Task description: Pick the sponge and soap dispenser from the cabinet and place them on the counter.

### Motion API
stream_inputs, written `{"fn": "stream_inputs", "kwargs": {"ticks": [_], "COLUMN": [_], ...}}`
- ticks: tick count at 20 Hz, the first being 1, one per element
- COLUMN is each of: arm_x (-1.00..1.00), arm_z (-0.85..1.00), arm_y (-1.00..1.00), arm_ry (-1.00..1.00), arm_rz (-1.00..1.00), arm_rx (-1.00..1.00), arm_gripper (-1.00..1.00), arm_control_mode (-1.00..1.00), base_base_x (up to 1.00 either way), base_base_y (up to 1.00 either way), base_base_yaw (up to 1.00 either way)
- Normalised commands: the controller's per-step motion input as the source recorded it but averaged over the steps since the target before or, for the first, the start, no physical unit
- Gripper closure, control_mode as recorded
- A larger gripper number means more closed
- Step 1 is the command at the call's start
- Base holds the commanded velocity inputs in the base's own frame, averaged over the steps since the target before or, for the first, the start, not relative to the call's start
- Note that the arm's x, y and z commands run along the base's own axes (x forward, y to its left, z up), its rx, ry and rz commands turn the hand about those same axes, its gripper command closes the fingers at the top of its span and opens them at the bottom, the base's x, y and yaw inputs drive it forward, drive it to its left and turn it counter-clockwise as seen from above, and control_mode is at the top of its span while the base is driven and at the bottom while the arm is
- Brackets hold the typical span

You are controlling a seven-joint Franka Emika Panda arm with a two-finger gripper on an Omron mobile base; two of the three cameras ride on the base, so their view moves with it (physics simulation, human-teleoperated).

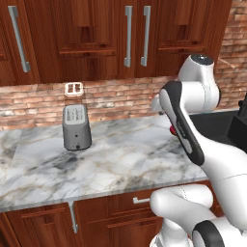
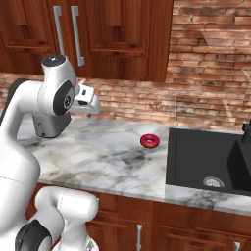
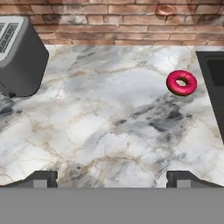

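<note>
**A:** Jaws are spread wide with nothing between them; in the hand view the two dark fingertips [image 3: 41,178] sit far apart at the bottom, over bare marble.

**B:** And the hand itself?

**A:** The gripper [image 2: 93,104] hangs above the countertop [image 2: 108,157], pointing forward and down toward the brick wall [image 2: 206,59]. The white arm [image 1: 193,130] is folded, its elbow raised in front of the cabinet [image 1: 96,38].

**B:** What lies under it?

**A:** A red doughnut [image 3: 181,82] on the marble, off to the right in the hand view, near the edge of the black sink [image 3: 214,83]. A grey toaster [image 3: 19,54] stands at the left.

**B:** Do the base views agree?

**A:** The right one shows the doughnut just beside the sink, and the arm covers most of the toaster. The left one shows the toaster whole and upright by the wall, but the arm hides nearly all of the doughnut.

**B:** The sponge and soap dispenser?

**A:** I cannot tell where they are; the cabinet doors are shut, grey handles [image 1: 129,36] side by side.
</note>
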Motion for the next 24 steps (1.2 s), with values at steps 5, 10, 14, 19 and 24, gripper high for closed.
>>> {"fn": "stream_inputs", "kwargs": {"ticks": [5, 10, 14, 19, 24], "arm_x": [-0.14, -0.12, -0.1, -0.01, -0.03], "arm_z": [0.16, 0.15, 0.12, 0.11, 0.2], "arm_y": [-0.03, -0.01, 0.0, 0.0, 0.0], "arm_ry": [-0.07, -0.11, -0.18, -0.16, -0.1], "arm_rz": [0.0, 0.0, 0.01, 0.01, 0.01], "arm_rx": [0.0, 0.0, 0.0, 0.0, 0.01], "arm_gripper": [-1.0, -1.0, -1.0, -1.0, -1.0], "arm_control_mode": [-1.0, -1.0, -1.0, -1.0, -1.0], "base_base_x": [0.0, 0.0, 0.0, 0.0, 0.0], "base_base_y": [0.0, 0.0, 0.0, 0.0, 0.0], "base_base_yaw": [0.0, 0.0, 0.0, 0.0, 0.0]}}
